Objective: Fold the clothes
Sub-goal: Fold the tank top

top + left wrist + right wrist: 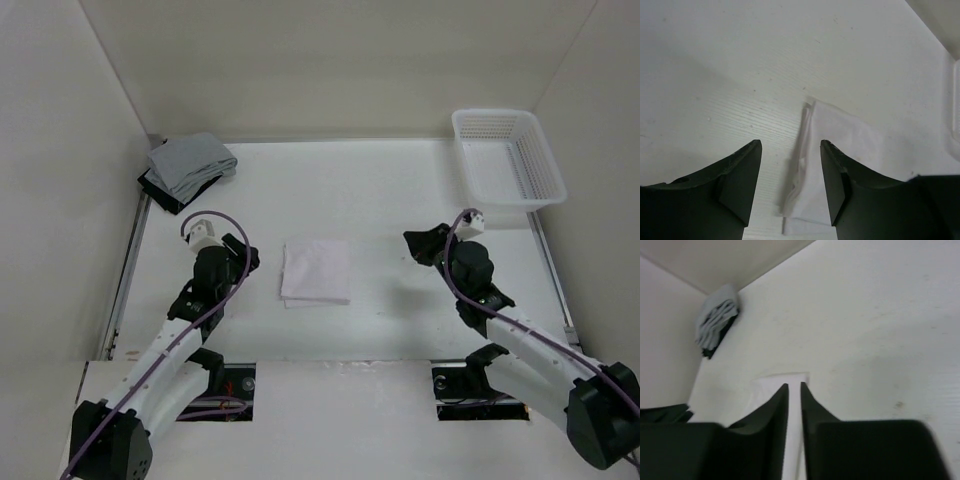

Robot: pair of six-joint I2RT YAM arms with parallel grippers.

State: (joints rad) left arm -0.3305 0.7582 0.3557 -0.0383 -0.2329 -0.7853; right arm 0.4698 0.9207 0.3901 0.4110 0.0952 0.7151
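White clothes [316, 271] — folded into a flat rectangle.

No text, label, brand, number or sign can be read in any view. The clothes [316, 271], the mesh basket [507, 157], the grey and black garments [188, 168] and the bench [400, 320] show only plain surfaces.

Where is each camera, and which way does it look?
Top camera: high behind both arms, looking down at the table; both arms show.
Left wrist: on the left arm, facing the white top; open left tool shows.
Right wrist: on the right arm, facing the grey pile; right tool shows.
All three see the white top.
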